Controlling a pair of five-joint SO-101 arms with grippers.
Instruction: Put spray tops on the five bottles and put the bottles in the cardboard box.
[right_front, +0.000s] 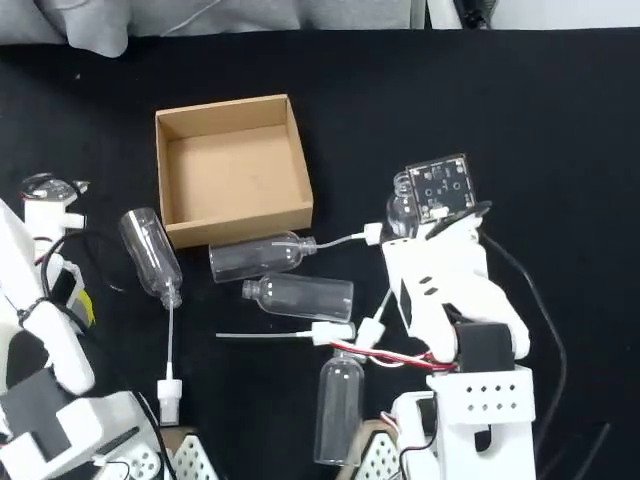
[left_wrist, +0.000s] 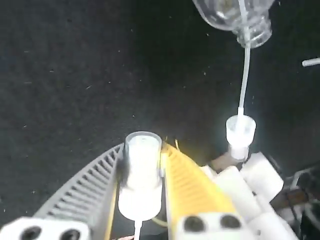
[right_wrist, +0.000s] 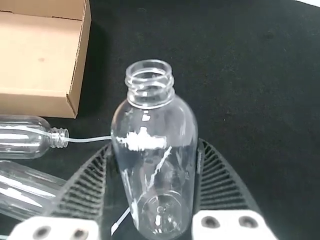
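Note:
My right gripper (right_wrist: 154, 150) is shut on a clear open-necked bottle (right_wrist: 152, 170), held upright to the right of the cardboard box (right_front: 230, 170); from above the bottle (right_front: 402, 205) stands at the arm's tip. At the table's left edge my left gripper (left_wrist: 142, 150) is shut on a white spray top (left_wrist: 141, 175). Three bottles lie below the box: one (right_front: 150, 252) with its tube trailing to a spray top (right_front: 168, 395), one (right_front: 255, 258) with a tube leading to a top (right_front: 372, 235), and a bare one (right_front: 300, 297). Another bottle (right_front: 340, 405) lies near the front.
A loose spray top (right_front: 330, 332) with a long tube lies between the lower bottles, and a second one (right_front: 370, 330) is beside it by red wires. The box is open. Black cloth stretches bare to the right of and behind the right arm.

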